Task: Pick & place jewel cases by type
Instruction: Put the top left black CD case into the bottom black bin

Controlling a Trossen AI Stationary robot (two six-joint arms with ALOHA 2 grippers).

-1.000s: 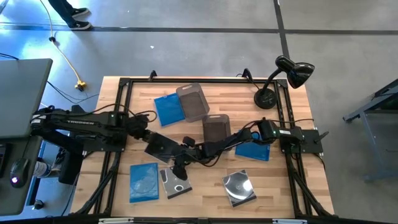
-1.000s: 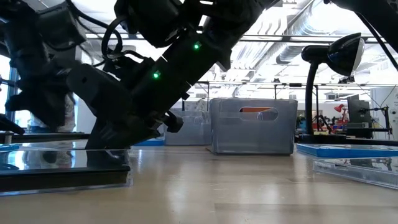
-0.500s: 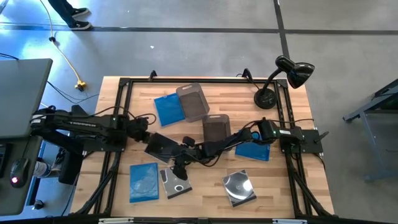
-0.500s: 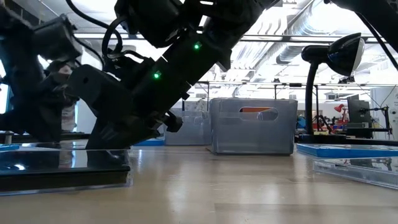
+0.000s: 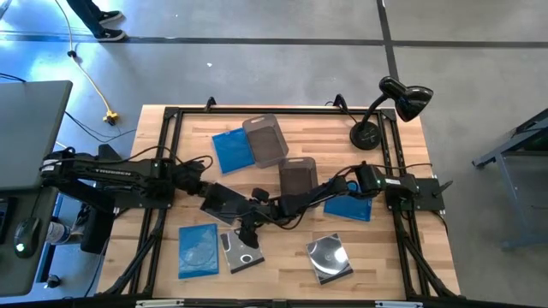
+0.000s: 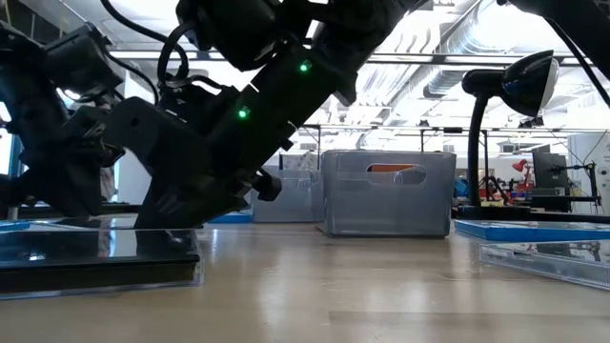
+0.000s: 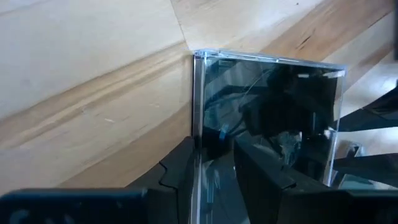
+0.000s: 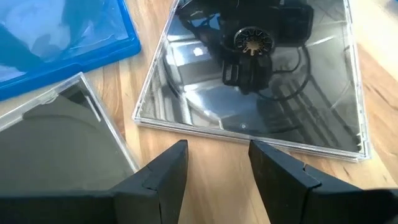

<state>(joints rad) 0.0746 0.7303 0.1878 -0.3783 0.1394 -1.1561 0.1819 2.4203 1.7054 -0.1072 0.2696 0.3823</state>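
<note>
A dark mirror-faced jewel case (image 5: 224,203) lies flat on the wood left of centre. My left gripper (image 7: 214,177) is open at its left corner: one finger stands beside the case's edge (image 7: 199,118), the other over its face. My right gripper (image 8: 217,158) is open over bare wood just short of the same case's (image 8: 249,81) opposite edge. Also flat on the table are three blue cases (image 5: 231,150) (image 5: 197,250) (image 5: 349,208), a grey-faced case (image 5: 240,253) and a clear case with a silver disc (image 5: 330,257). My left gripper slants down over the dark case's left edge (image 7: 199,143), which runs along between its two fingers. Whether either finger touches the case, I cannot tell. The case stays flat on the table.
Two smoky-grey tubs (image 5: 265,139) (image 5: 298,178) stand behind the arms, and a black desk lamp (image 5: 385,111) is at the far right corner. A black rail frame (image 5: 171,115) runs round the table. Bare wood shows along the near edge, between the cases.
My left gripper has come down toward the dark case's left corner and tipped more steeply, most of it in the first half second. Its finger gap looks the same. The dark case and my right gripper have kept still.
</note>
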